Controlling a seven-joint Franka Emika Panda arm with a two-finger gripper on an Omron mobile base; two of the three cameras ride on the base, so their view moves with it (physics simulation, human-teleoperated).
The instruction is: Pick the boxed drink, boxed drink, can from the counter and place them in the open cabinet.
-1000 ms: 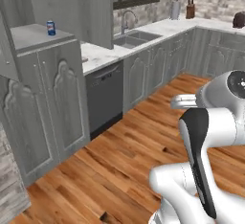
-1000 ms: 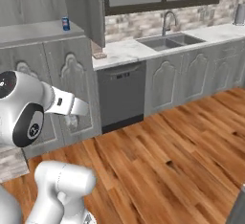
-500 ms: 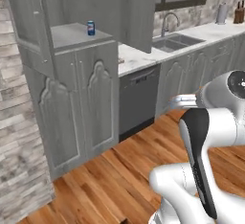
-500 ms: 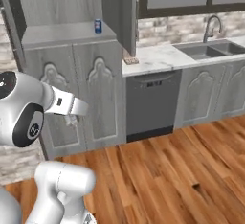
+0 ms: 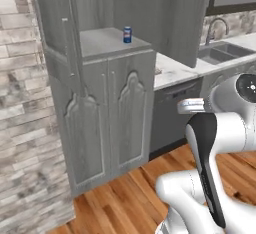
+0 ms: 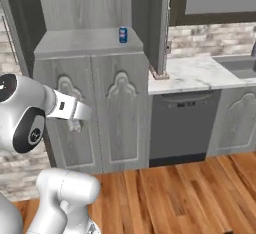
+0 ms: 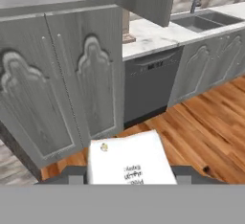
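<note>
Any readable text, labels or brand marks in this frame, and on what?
Carton held in the claw: small dark print and a round mark on its white face, too blurred to read.
Can on the cabinet shelf: red-and-white band, no legible lettering.
Nothing else bears text.

place: home kitchen | cues: sink, dishwasher, grey cabinets, wood floor
</note>
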